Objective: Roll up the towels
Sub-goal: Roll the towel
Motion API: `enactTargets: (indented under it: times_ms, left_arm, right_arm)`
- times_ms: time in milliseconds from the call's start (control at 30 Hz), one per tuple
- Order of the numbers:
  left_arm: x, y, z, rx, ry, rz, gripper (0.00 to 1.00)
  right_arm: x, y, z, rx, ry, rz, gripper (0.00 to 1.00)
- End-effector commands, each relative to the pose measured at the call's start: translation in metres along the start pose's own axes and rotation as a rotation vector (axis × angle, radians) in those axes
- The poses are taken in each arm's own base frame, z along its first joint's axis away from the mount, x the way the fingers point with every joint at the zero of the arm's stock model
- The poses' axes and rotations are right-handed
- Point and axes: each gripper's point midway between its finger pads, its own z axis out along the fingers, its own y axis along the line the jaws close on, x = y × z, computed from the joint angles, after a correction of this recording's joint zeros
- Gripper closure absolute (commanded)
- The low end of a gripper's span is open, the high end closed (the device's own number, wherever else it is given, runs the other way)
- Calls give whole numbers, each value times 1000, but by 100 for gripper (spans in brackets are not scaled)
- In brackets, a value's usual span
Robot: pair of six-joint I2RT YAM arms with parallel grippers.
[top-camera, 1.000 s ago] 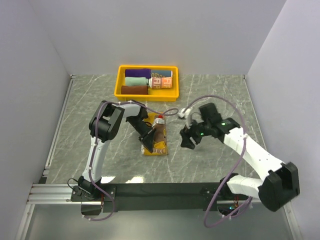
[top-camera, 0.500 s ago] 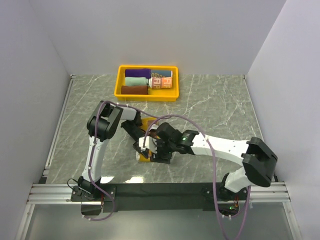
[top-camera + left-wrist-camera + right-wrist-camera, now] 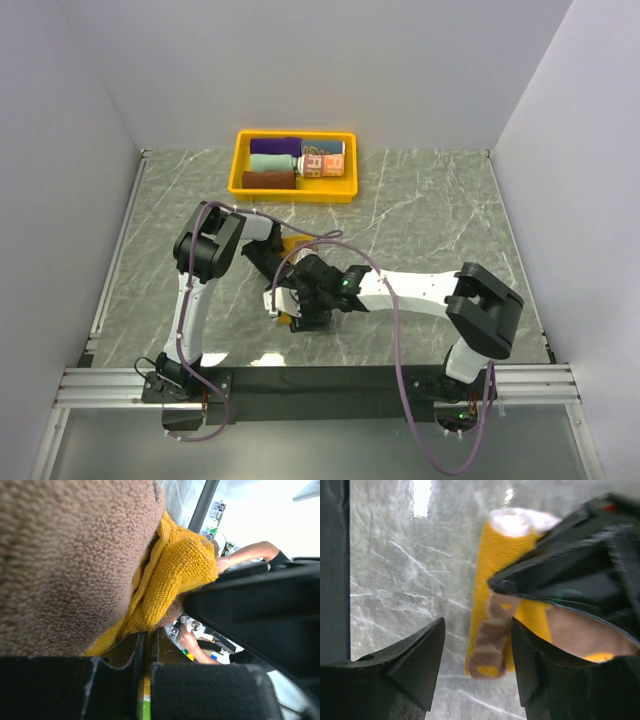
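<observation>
The brown towel with the yellow border (image 3: 291, 244) lies mid-table, mostly hidden under both grippers. My left gripper (image 3: 284, 298) is shut on its yellow edge; in the left wrist view the brown cloth (image 3: 75, 555) and the yellow border (image 3: 172, 575) bulge just above the closed gripper (image 3: 147, 639). My right gripper (image 3: 308, 308) is open right beside it. In the right wrist view it (image 3: 477, 622) is open over the rolled near end of the towel (image 3: 492, 630), with the left gripper (image 3: 570, 565) across the roll. It holds nothing.
A yellow tray (image 3: 240, 160) at the back holds rolled towels: purple (image 3: 275, 146), mint (image 3: 272, 161), maroon (image 3: 268, 179) and the lettered one (image 3: 323, 160). Grey walls stand on three sides. The two arms cross closely at mid-table.
My right arm swung from the right side of the table leftward to the towel, beside the left gripper. My left gripper shifted slightly nearer and left with the towel.
</observation>
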Motion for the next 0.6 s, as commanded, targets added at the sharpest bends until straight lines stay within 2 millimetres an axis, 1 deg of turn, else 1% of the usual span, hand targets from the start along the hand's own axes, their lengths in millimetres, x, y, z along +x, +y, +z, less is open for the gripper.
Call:
enactTargets:
  times_ms: [0, 33, 100, 167, 200, 233, 267, 300, 333, 367, 400, 433, 467, 500, 533, 567]
  left_arm:
    - [5, 78, -7, -250, 83, 153, 98]
    - [4, 79, -7, -249, 81, 153, 97]
    - [4, 79, -8, -247, 79, 149, 96]
    - [3, 79, -9, -245, 74, 152, 96]
    - [3, 78, -9, -243, 71, 154, 96]
    - [3, 78, -11, -242, 67, 154, 96]
    - [3, 76, -12, -242, 60, 157, 96]
    - [3, 75, -14, -242, 55, 161, 96]
    - [5, 74, -15, -232, 46, 153, 96]
    - [5, 71, -18, -230, 34, 160, 96]
    - [8, 69, -18, -223, 27, 155, 96]
    - [8, 66, -22, -210, 2, 153, 94]
    - [6, 59, -26, -203, -22, 171, 92]
    - [8, 55, -28, -183, -40, 187, 89]
    - [7, 51, -34, -169, -76, 191, 84]
    - [2, 38, -39, -144, -128, 222, 83]
  right_arm:
    - [-3, -4, 12, -12, 6, -33, 39]
    - [-2, -3, 14, -20, 14, -31, 39]
    - [10, 1, 23, -48, 54, -13, 40]
    - [17, 2, 27, -57, 84, 9, 43]
    - [24, 4, 32, -68, 102, 24, 47]
    - [25, 4, 33, -74, 105, 34, 51]
    - [28, 2, 33, -74, 109, 66, 57]
    - [29, 3, 34, -93, 107, 90, 63]
    - [26, -1, 34, -94, 98, 108, 75]
    - [27, -2, 32, -102, 102, 147, 82]
    - [27, 1, 35, -129, 99, 169, 95]
    - [20, -3, 33, -138, 81, 182, 100]
    - [25, 0, 32, -168, 99, 221, 100]
    - [23, 1, 30, -190, 93, 240, 100]
    - [14, 4, 28, -231, 63, 262, 100]
    - [14, 8, 25, -258, 69, 280, 100]
